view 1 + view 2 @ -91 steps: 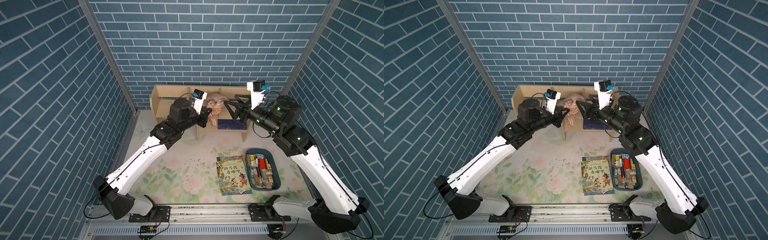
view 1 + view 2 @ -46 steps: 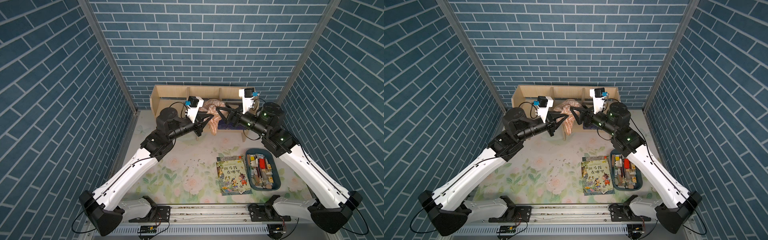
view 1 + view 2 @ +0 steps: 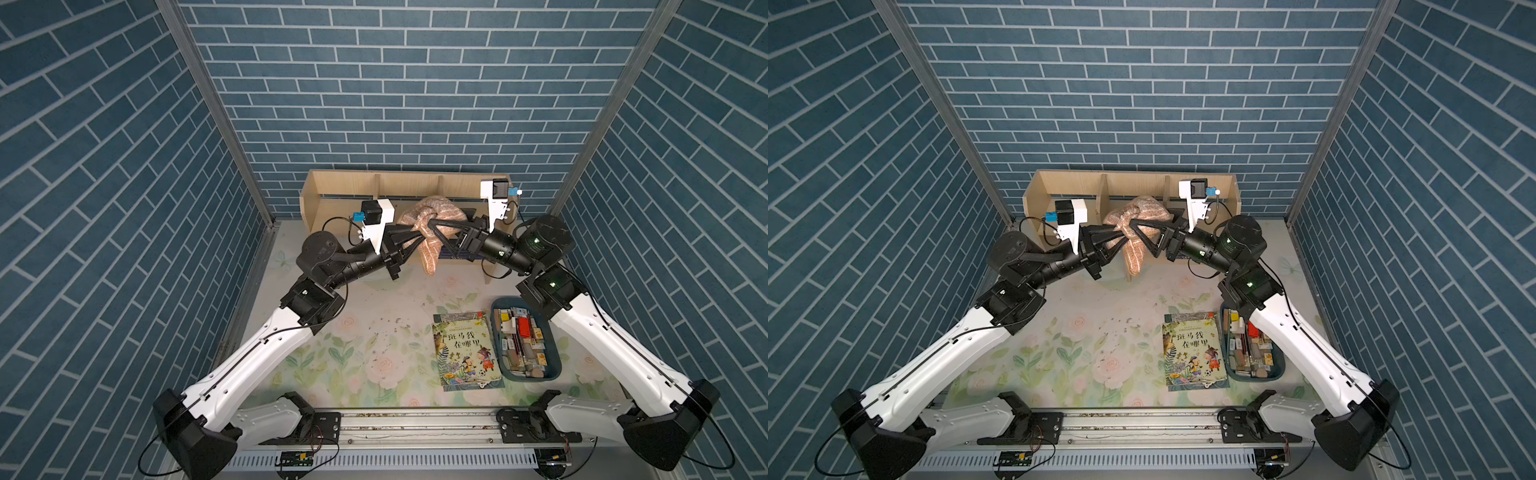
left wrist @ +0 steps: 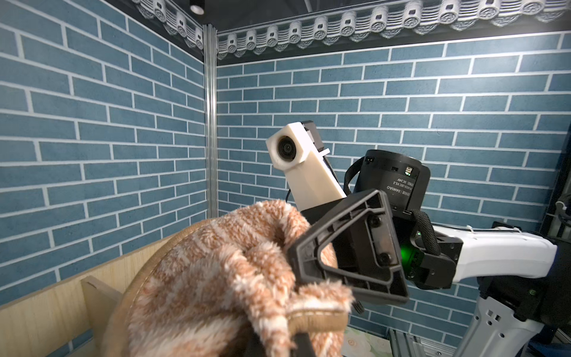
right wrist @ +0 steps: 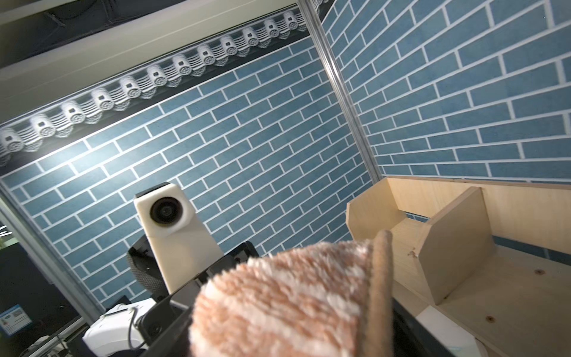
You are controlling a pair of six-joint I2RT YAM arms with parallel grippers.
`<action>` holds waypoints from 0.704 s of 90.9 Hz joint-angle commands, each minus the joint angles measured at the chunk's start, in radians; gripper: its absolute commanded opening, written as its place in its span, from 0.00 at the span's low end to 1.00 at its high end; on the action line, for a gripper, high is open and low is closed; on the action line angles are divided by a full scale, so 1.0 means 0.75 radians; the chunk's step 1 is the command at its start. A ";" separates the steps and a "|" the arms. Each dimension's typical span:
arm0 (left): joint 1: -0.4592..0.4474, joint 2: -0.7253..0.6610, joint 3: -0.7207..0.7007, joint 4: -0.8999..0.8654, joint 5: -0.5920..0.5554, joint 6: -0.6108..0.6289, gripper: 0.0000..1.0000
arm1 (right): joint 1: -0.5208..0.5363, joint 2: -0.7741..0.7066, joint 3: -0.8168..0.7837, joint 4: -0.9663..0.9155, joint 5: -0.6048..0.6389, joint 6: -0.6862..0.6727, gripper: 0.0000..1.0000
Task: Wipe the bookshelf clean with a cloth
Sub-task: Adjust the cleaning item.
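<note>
Blue brick-print cell, floral mat (image 3: 353, 332). The bookshelf (image 3: 407, 183) sits against the back wall, just beyond both sets of jaws.

Change over the last second: both arms backed off the shelf and swung in tip to tip. The cloth (image 3: 436, 210) came up with them, and the right gripper (image 3: 432, 227) spread its jaws wider.

Now the left gripper (image 3: 415, 237) is clamped tight on the cloth's bunched middle. The right jaws stand wide apart, straddling the same bunch, with no pinch visible. Reads as a handover or regrip, so no wiping contact right now. Cloth looks clear of the shelf boards.

Cloth: fluffy pile, tan-and-cream stripes, wadded into a lump above the jaw tips, one tail hanging below them. A tan bound hem (image 5: 381, 278) runs up the wad on the shelf side of the right jaws.
</note>
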 commanded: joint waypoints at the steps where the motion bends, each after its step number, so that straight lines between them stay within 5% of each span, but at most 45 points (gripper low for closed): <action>1: 0.004 -0.046 -0.036 0.221 -0.004 -0.027 0.00 | 0.004 -0.024 -0.026 0.086 -0.099 0.078 0.80; 7: 0.004 -0.038 -0.039 0.243 -0.005 -0.031 0.00 | 0.004 -0.021 -0.039 0.112 -0.109 0.091 0.67; 15: 0.004 -0.015 -0.021 0.211 -0.008 -0.028 0.00 | 0.005 -0.023 -0.039 0.118 -0.102 0.091 0.29; 24: 0.003 -0.002 -0.022 0.165 -0.095 -0.025 0.36 | 0.000 -0.029 -0.021 0.086 -0.063 0.076 0.00; 42: 0.022 -0.008 0.052 -0.126 -0.566 0.057 0.92 | -0.111 -0.051 0.141 -0.221 0.199 -0.041 0.00; 64: 0.322 -0.036 0.196 -0.514 -1.178 -0.018 0.91 | -0.263 -0.003 0.391 -0.694 0.721 -0.244 0.00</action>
